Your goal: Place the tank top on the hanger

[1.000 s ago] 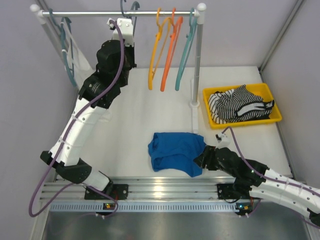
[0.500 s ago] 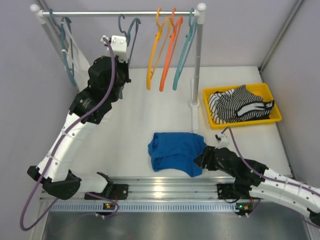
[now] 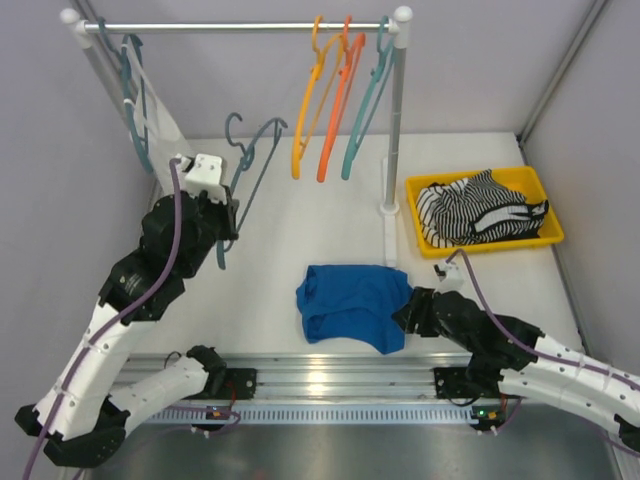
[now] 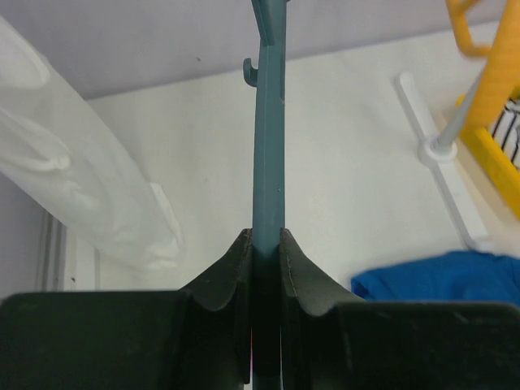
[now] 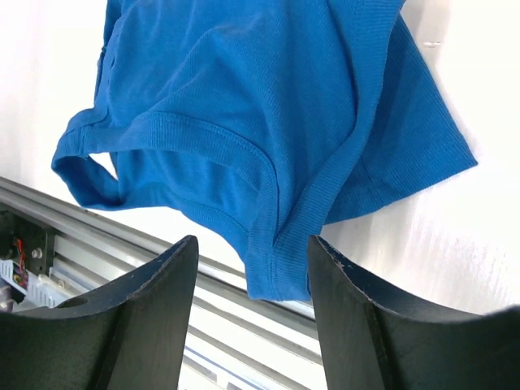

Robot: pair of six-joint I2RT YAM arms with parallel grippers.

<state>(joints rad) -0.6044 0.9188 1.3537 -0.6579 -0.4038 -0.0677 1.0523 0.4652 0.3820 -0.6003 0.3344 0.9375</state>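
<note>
The royal-blue tank top (image 3: 350,303) lies crumpled on the white table near the front edge. It fills the right wrist view (image 5: 260,106). My right gripper (image 3: 408,316) is open at its right hem, with one hem corner between the fingertips (image 5: 252,242). My left gripper (image 3: 232,205) is shut on the dark slate-teal hanger (image 3: 256,160) and holds it off the rail, above the left part of the table. In the left wrist view the hanger's bar (image 4: 268,154) runs straight up from the closed gripper (image 4: 266,241). The tank top shows at lower right (image 4: 439,280).
The rail (image 3: 240,27) carries a yellow hanger, an orange hanger (image 3: 325,100), a lighter teal hanger (image 3: 365,110) and, at the left, a white translucent garment (image 3: 150,115). The rail's post (image 3: 394,150) stands behind the tank top. A yellow tray (image 3: 424,190) holds a striped garment (image 3: 480,212).
My left arm has taken the slate-teal hanger off the rail and brought it down and toward the front left. My right gripper has stayed at the tank top's edge.
</note>
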